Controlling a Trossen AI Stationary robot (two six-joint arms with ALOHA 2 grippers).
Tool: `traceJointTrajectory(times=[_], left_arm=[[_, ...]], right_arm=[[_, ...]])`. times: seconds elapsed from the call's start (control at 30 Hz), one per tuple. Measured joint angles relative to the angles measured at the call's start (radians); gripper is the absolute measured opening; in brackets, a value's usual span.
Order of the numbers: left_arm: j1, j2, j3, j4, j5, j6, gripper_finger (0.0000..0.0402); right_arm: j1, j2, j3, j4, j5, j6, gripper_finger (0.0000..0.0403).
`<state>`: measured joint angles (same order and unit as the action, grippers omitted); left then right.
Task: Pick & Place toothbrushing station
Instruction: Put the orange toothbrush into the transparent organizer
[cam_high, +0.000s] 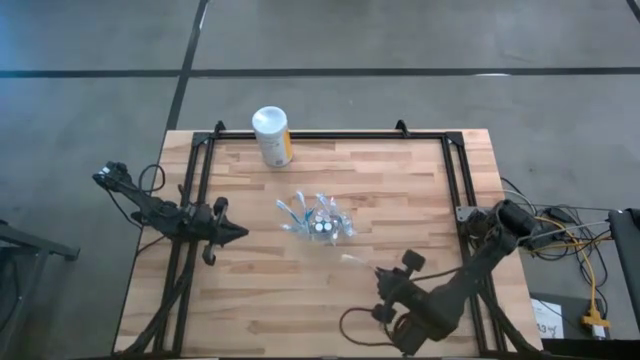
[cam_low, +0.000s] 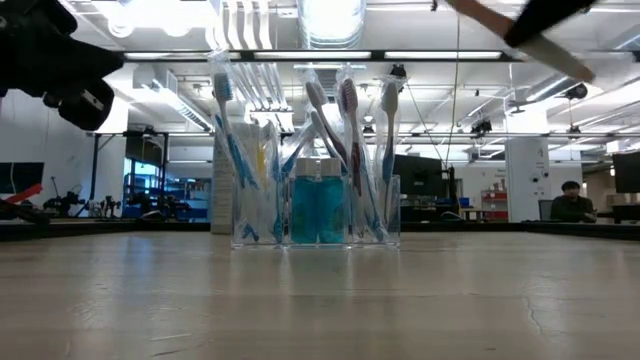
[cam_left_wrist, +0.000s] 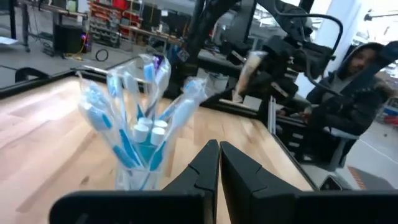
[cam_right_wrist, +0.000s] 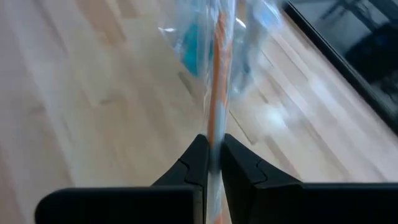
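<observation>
High view gives us a white canister (cam_high: 272, 136) lying behind the clear cup (cam_high: 318, 226), apart from it. We see the cup mid-table, its toothbrushes (cam_low: 345, 150) upright and fanned. Right gripper (cam_right_wrist: 211, 163), near the cup, is clamped on 1 wrapped toothbrush (cam_right_wrist: 217, 87) aimed cupward. Left gripper (cam_left_wrist: 219, 163) waits beside, fingers together.

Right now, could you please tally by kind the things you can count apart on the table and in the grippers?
Clear cup: 1
White canister: 1
Toothbrush held by right gripper: 1
Total: 3; the cup's contents are too bunched to count.
</observation>
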<state>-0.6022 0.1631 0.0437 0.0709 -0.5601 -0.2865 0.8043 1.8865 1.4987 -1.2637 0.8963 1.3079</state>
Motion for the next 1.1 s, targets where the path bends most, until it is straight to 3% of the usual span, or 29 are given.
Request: traceJointTrajectory(times=[0.23, 0.43, 0.57, 0.67, 0.87, 0.97, 1.1], left_arm=[[-0.001, 0.009, 0.000, 0.068, 0.028, -0.002, 0.0019], [-0.003, 0.053, 0.000, 0.178, 0.136, -0.003, 0.0019], [-0.004, 0.108, 0.000, 0.247, 0.143, 0.009, 0.0019], [-0.011, 0.174, 0.000, 0.319, 0.143, 0.034, 0.0020], [-0.041, 0.360, 0.005, 0.562, 0.142, 0.159, 0.0045], [-0.045, 0.446, 0.050, 0.653, 0.140, 0.224, 0.0062], [-0.045, 0.541, 0.148, 0.659, 0.095, 0.316, 0.0087]], right_arm=[[-0.136, -0.007, 0.084, 0.204, -0.032, -0.474, 0.0020], [-0.271, -0.038, 0.143, 0.512, -0.228, -0.946, 0.0020], [-0.354, -0.047, 0.171, 0.684, -0.356, -1.152, 0.0020], [-0.411, -0.050, 0.166, 0.832, -0.519, -1.251, 0.0020], [-0.518, -0.039, 0.085, 1.221, -0.951, -1.340, 0.0020], [-0.546, -0.026, 0.081, 1.297, -0.973, -1.339, 0.0020], [-0.580, -0.023, 0.075, 1.293, -0.922, -1.339, 0.0020]])
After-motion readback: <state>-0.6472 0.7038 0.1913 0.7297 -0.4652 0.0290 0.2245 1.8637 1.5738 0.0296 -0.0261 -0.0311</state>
